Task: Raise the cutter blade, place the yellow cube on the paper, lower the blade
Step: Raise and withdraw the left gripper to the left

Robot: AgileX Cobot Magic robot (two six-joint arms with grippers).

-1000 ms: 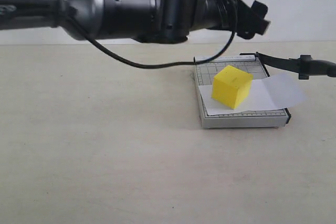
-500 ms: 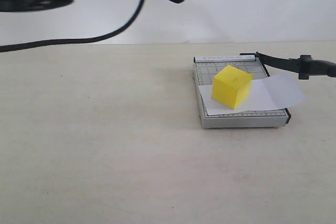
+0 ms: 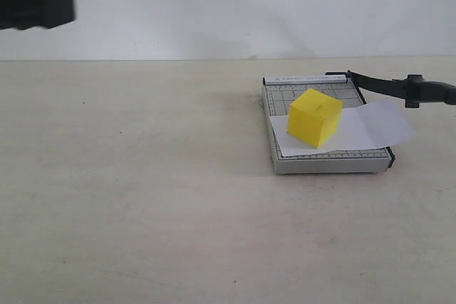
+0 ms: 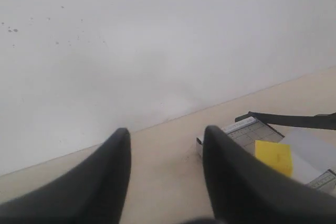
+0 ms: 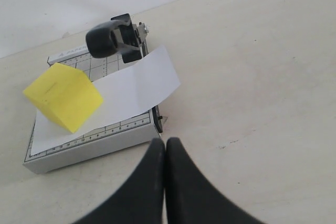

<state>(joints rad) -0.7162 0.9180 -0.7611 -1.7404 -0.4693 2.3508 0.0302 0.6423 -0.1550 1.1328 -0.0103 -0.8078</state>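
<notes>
Partly cropped cutter blade [image 3: 399, 87], yellow cube [image 3: 315, 117] hiding some paper [image 3: 377, 124]

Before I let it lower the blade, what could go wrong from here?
The paper overhangs the cutter board on the blade side and lifts there, so lowering the cutter blade may slice or drag it, perhaps shifting the yellow cube. The right gripper is shut, off the handle; a push could slip.
</notes>
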